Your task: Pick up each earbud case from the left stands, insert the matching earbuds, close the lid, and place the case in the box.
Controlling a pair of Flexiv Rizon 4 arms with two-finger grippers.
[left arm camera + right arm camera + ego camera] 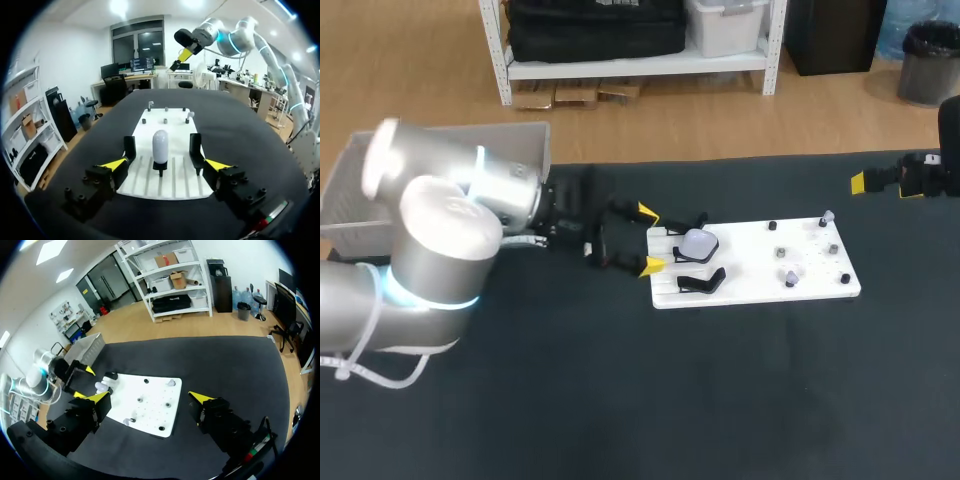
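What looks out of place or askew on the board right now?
Nothing stands out. The earbud case sits upright on the middle stand of the white board, ahead of the open left pincer; both neighbouring stands are empty.

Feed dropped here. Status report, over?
Left gripper open, just short of earbud case on stand. Right gripper open, far off. Nothing between.

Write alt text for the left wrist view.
A white earbud case stands upright on a black stand on a white board, just ahead of the left arm's open jaws. The right arm hangs raised beyond the board's far end.
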